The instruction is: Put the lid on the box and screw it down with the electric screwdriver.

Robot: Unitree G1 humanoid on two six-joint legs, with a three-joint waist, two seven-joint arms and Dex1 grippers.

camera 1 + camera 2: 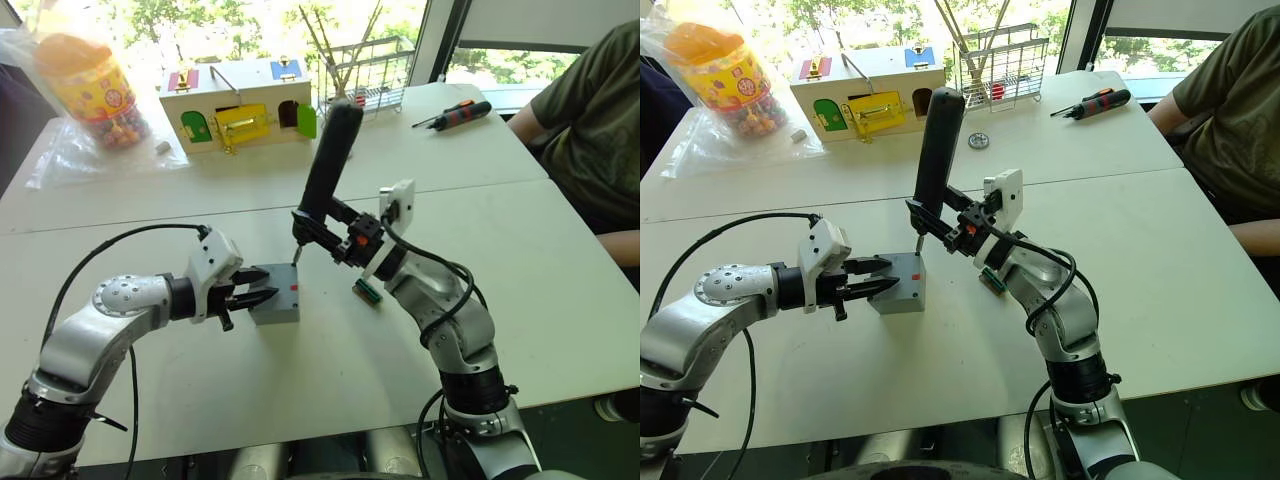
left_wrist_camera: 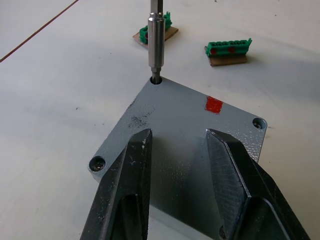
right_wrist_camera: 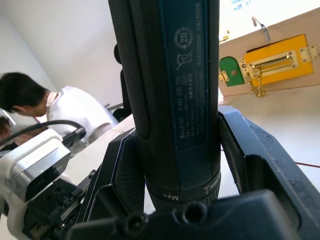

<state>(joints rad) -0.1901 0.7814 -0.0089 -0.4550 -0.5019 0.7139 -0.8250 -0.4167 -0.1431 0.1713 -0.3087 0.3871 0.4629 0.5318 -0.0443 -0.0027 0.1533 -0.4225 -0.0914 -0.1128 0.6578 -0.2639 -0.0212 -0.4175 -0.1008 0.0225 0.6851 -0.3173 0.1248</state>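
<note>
The right gripper (image 1: 322, 228) has its jaws clenched on the electric screwdriver (image 1: 328, 165), gripping the lower end of the dark barrel. The tool stands nearly upright, its top leaning slightly toward 1 o'clock, and its thin metal bit (image 2: 155, 47) comes down into the screw hole at the lid's far corner.

The left gripper (image 1: 255, 291) reaches in from 9 o'clock with its jaws released. Its 2 black fingers (image 2: 127, 187) lie spread over the top of the lid (image 2: 185, 135); whether they press on it I cannot tell.

The lid sits flat on the grey box (image 1: 277, 310), edges lined up, with a small red mark (image 2: 213, 104) near its 3 o'clock edge. 2 more corner holes show in the left wrist view. The box stands on the white counter (image 1: 560, 300), about the middle of the near half.

Just past the box, toward 3 o'clock, lie 2 small green connector pieces (image 2: 228, 51).

At the far side of the counter, around 12 o'clock, stands a wooden toy house (image 1: 240, 112) with coloured doors, and a wire rack (image 1: 1000, 68) beside it. A jar of coloured sweets (image 1: 92, 90) sits at 10 o'clock. A red-and-black manual screwdriver (image 1: 455, 116) lies at 2 o'clock. A person in a dark green shirt (image 1: 590, 110) sits at the counter's 3 o'clock edge.
</note>
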